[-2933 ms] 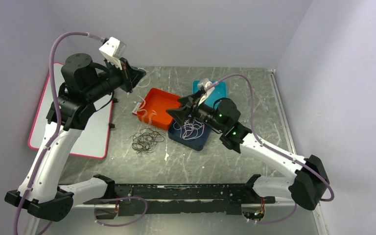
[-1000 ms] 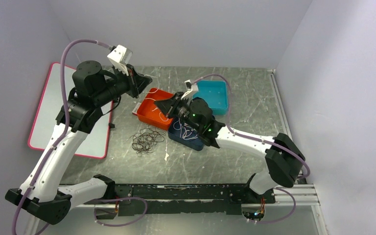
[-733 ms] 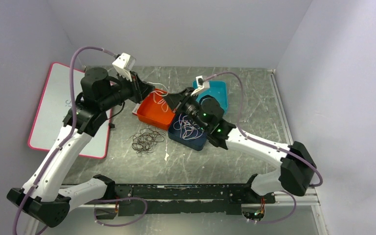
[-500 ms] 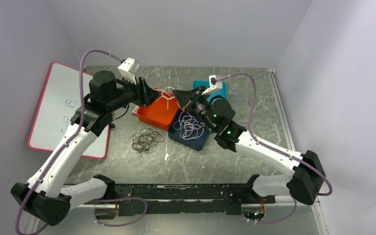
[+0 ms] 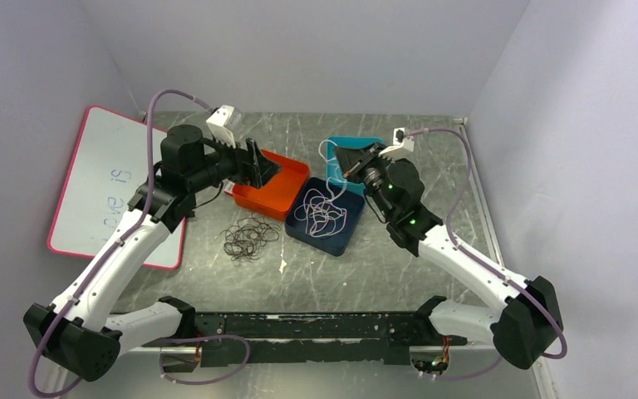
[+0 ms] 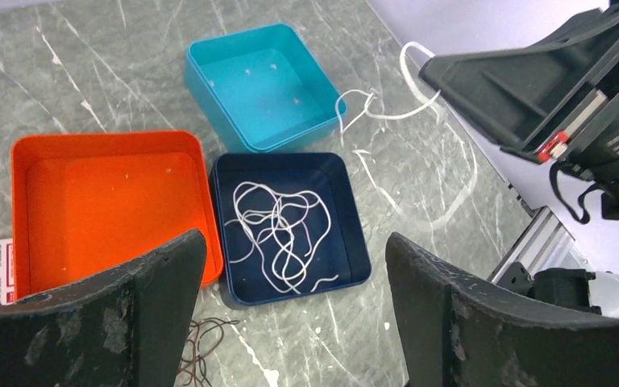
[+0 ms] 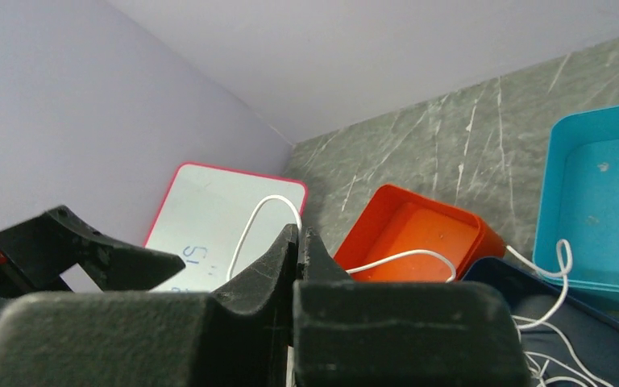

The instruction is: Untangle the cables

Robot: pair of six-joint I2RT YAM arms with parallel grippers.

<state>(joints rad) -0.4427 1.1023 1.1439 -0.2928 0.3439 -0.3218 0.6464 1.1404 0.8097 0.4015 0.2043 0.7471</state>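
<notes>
The right claw [image 7: 300, 235] is clamped on a white cable [image 7: 404, 253] (tips pressed together, clear only from the right wrist), near the teal tray [image 6: 208, 90]. The left claw [image 6: 292, 250] stands apart, empty. Other white cables [image 6: 278, 234] lie in the navy tray [image 6: 355, 235], black cables [image 5: 249, 238] on the surface [image 5: 382, 270] at its nine o'clock.

White cable [image 6: 278, 234] looped in navy tray [image 6: 274, 158], one strand pinched up by right hand [image 7: 300, 242], black cables [image 5: 249, 238] heaped on desk [image 5: 382, 266]

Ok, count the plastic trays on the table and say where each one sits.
3. The orange tray sits on the left. The navy tray, next to it on its right, holds white cables. The teal tray lies behind the navy one. None seems hidden.
</notes>
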